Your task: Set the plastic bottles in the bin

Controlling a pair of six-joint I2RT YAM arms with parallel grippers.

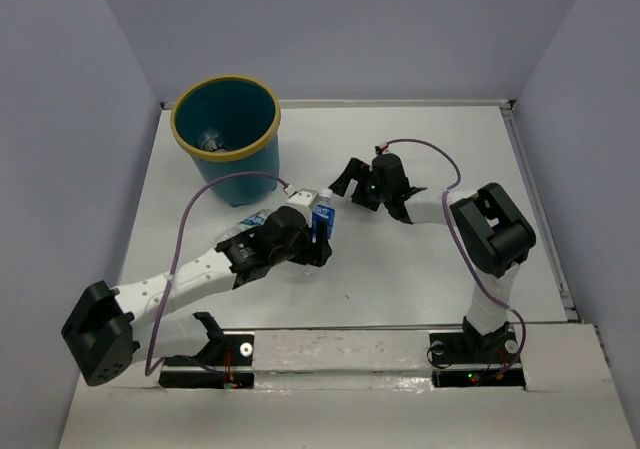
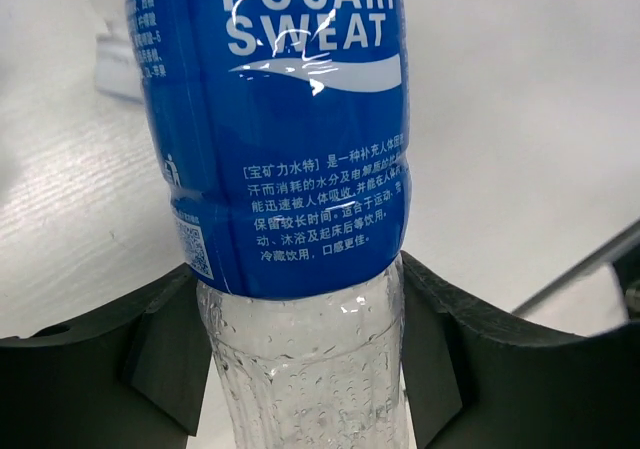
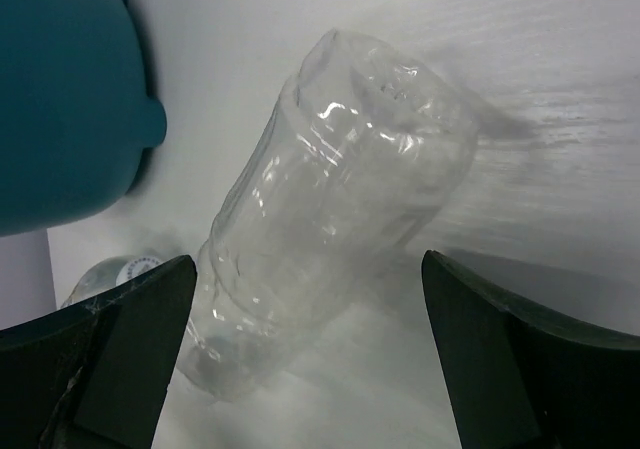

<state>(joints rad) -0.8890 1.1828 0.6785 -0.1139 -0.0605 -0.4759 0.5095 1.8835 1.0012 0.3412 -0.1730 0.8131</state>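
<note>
Near the bin [image 1: 245,179], left claw [image 2: 300,369] clamped on blue bottle [image 2: 290,169].
Lift high before swinging over; right claw [image 3: 310,314] apart, facing clear bottle [image 3: 340,189].

Bright, even light; soft shadows; glare streaks the bottle [image 2: 300,199].

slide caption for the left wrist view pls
Left gripper shut on a blue-labelled Pocari Sweat bottle, with the white table behind.

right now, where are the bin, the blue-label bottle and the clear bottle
bin [image 1: 240,181], top external view, outer wall
blue-label bottle [image 2: 280,139], left wrist view, its label
clear bottle [image 3: 340,189], right wrist view, its body
</note>
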